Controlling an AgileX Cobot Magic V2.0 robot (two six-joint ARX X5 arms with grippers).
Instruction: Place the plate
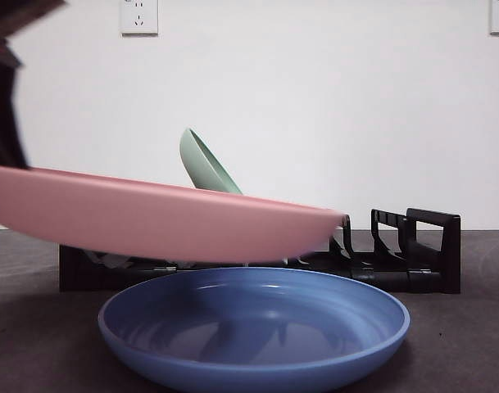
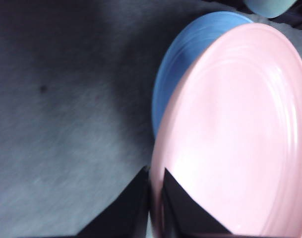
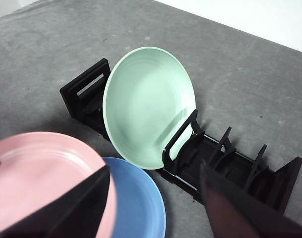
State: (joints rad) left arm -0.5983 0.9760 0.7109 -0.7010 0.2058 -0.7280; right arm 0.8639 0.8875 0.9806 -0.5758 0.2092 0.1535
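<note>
Carry step: the left claw (image 2: 155, 198), clamped on the round pink plastic plate's (image 1: 151, 217) rim, must lay it flat on the blue plate; right claw (image 3: 155, 198) waits open.

Round glossy pink plate (image 1: 151, 221); round glossy blue plate (image 1: 257, 327); pale mint-green round plate (image 3: 148, 104); black slotted plastic rack (image 3: 225, 158); grey felt-like tabletop (image 3: 51, 44).
</note>
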